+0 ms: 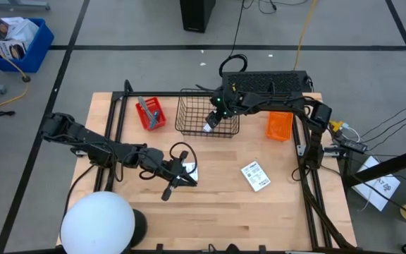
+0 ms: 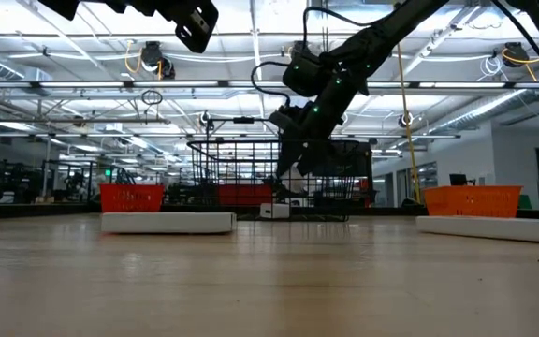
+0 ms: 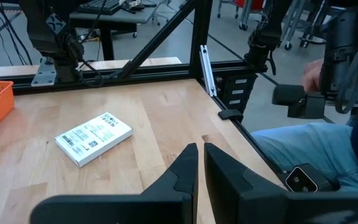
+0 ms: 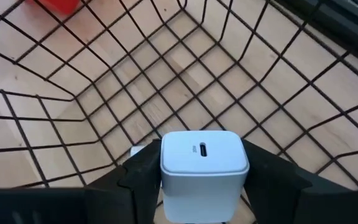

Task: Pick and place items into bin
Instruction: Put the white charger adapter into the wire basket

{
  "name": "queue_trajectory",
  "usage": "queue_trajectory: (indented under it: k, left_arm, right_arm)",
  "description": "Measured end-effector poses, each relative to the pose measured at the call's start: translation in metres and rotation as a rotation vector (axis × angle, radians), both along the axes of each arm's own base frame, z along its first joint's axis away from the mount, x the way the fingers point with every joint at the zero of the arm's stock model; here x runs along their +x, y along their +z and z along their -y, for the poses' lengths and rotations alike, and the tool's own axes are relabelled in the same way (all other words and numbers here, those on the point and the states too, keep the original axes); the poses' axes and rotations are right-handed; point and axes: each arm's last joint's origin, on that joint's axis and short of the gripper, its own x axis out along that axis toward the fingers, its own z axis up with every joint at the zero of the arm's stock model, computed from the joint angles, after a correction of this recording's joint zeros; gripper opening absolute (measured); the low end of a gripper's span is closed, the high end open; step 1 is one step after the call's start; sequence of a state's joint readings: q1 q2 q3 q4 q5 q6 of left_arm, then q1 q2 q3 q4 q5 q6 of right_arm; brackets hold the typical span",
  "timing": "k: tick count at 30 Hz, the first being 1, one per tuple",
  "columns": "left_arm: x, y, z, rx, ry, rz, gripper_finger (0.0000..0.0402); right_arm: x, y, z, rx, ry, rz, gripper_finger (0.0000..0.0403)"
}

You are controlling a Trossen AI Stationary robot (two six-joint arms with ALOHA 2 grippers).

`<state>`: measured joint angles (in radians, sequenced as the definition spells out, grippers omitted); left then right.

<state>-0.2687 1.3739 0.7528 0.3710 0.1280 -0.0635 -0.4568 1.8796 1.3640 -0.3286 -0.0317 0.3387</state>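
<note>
Packets first: nearest the front edge, toward the right, one flat white printed packet [image 1: 255, 176] lies alone on the bare wood of the table [image 1: 217, 219], and the left wrist view shows it lying flat, untouched. A second white packet [image 1: 190, 171] lies toward the left, partly hidden under the left gripper [image 1: 187, 173]. That gripper hangs well above it with its fingers [image 3: 182, 177] pressed together and nothing between them, so it is clenched on air rather than holding anything.

Farther back, in the middle of the table, stands the black wire bin [image 1: 189, 127]. The right gripper [image 4: 202, 180] reaches down inside it with a white cube [image 4: 202, 163], a small charger block with an oval port on its face, between its fingers. They flank the cube closely; whether they press it or have just let go is not clear, though the grip looks to be loosening. The cube is over the bin's mesh floor, so this placement looks nearly done.

Flanking the bin at the far side are a red tray [image 1: 151, 113] on the left and an orange tray [image 1: 279, 125] on the right.

Judged from this, one cube is going in, while both packets are yet to be picked. No second cube can be made out.
</note>
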Motion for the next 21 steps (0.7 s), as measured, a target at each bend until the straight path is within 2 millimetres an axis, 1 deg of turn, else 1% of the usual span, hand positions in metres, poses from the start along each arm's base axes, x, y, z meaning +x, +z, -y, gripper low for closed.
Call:
queue_trajectory:
  k: [21]
  left_arm:
    - [-0.0001, -0.0010, -0.0005, 0.008, 0.016, -0.009, 0.0031]
  right_arm:
    - [0.0009, 0.0011, 0.0001, 0.015, -0.029, 0.021, 0.0193]
